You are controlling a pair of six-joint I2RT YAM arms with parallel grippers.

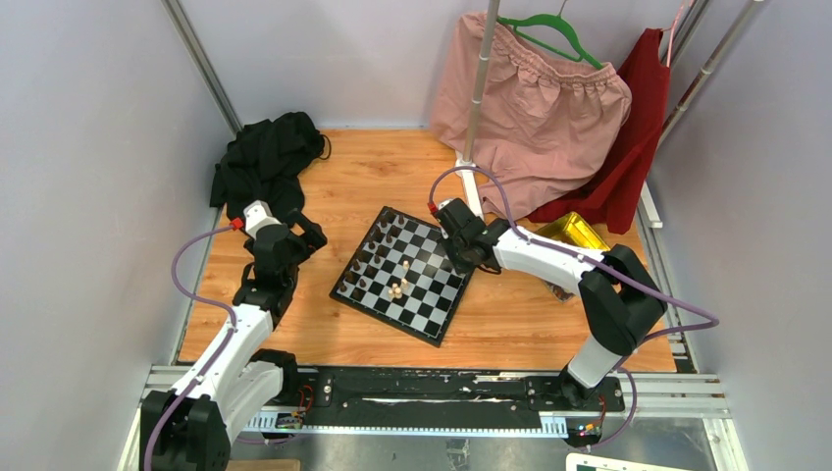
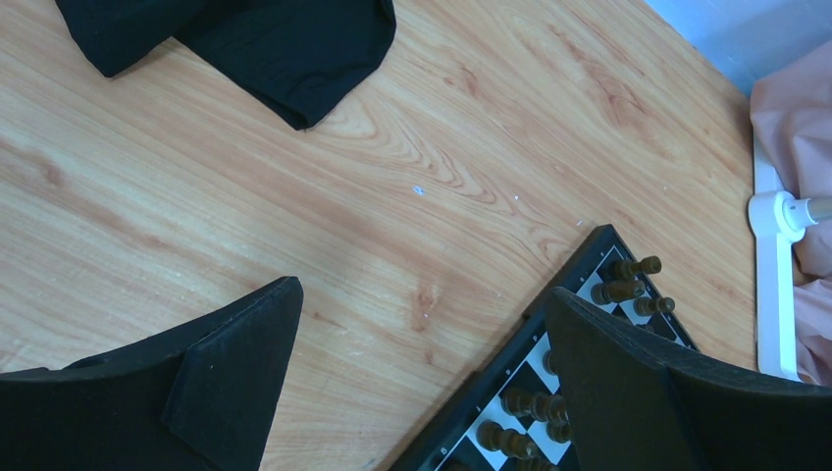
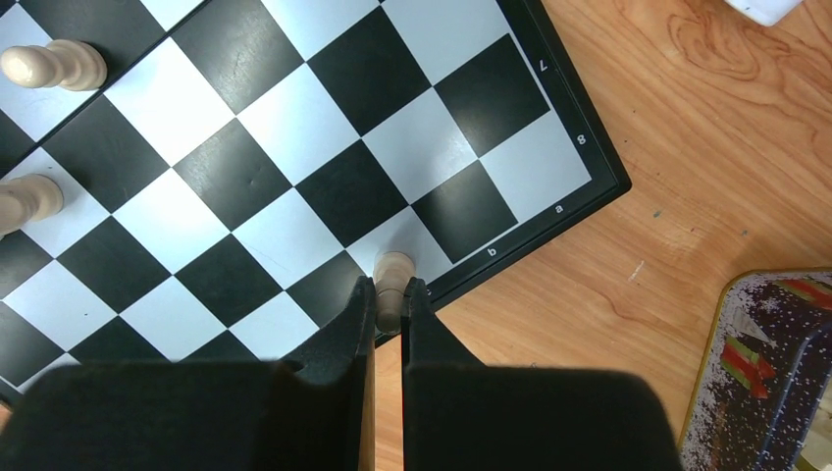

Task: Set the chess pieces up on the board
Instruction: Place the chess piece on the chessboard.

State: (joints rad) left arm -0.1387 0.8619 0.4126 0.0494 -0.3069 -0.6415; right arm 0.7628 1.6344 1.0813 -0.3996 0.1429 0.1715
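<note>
Clamped in the right claw (image 3: 390, 291): one pale piece (image 3: 393, 267), pinched snug between both fingers. Poised right over the board (image 3: 324, 98) at its edge row, just past the printed letter b, two squares in from the corner. Hard to say whether touching the square or just above it. Held with the long axis roughly in line with the fingers, head and base along the claw, so set for a straight drop rather than a tilt. Directly under the claw, with no sideways reach called for. Probably just a matter of seating the base flat on that edge square and parting the fingers.

Over on the other side, left claw (image 2: 422, 304) spread wide and gripping nothing. Hovering above bare surface (image 2: 392, 147) just off a corner of the board, beside the ranks of dark pieces (image 2: 628, 267). Well apart from the pale piece, so clearly a job for the right arm. Worth watching: so close to the rim, easy to nudge off the square on release.
</note>
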